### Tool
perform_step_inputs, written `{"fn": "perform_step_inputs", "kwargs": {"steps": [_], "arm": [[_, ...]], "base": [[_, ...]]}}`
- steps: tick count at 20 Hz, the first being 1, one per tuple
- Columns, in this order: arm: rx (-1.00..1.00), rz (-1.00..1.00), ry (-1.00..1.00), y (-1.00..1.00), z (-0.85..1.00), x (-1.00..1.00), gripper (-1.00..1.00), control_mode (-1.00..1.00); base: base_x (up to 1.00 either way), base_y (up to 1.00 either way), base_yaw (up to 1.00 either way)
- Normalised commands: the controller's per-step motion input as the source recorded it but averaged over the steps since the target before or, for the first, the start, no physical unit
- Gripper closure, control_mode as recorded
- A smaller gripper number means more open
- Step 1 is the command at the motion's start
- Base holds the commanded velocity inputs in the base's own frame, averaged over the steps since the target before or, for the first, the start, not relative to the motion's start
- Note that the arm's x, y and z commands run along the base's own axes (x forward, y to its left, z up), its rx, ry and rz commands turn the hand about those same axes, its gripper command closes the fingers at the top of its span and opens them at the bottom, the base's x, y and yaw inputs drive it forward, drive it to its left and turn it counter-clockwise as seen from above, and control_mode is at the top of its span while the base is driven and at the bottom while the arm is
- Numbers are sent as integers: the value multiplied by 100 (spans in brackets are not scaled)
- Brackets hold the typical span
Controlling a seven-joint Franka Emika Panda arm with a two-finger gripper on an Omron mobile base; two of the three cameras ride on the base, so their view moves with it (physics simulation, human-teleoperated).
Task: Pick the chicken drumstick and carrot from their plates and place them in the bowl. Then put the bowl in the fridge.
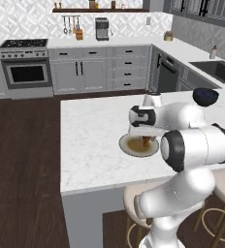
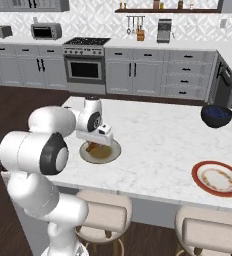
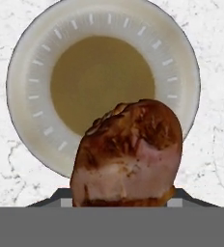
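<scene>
Now my claw [image 2: 94, 146] grips the chicken drumstick [image 3: 128, 154] above the greenish plate [image 3: 32, 87] near the surface's front edge; I'd lift straight, keeping it clamped.

Beyond the hand [image 2: 95, 144], a white marble tabletop [image 1: 90, 145] stretches toward grey cabinets [image 2: 138, 75] and a steel oven [image 2: 85, 67] against a patterned tile wall [image 1: 32, 22]. Dark wood floor [image 1: 22, 169] lies left of the hand, with padded stools [image 2: 103, 212] below it.
</scene>
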Motion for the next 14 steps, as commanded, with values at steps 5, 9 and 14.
{"fn": "perform_step_inputs", "kwargs": {"steps": [5, 9, 14], "arm": [[0, 0, 1, 10, 97, -44, 100, -100], [0, 0, -4, 0, 17, -77, 100, -100], [5, 0, -20, 2, 3, -89, 100, -100]], "base": [[0, 0, 0], [0, 0, 0], [0, 0, 0]]}}
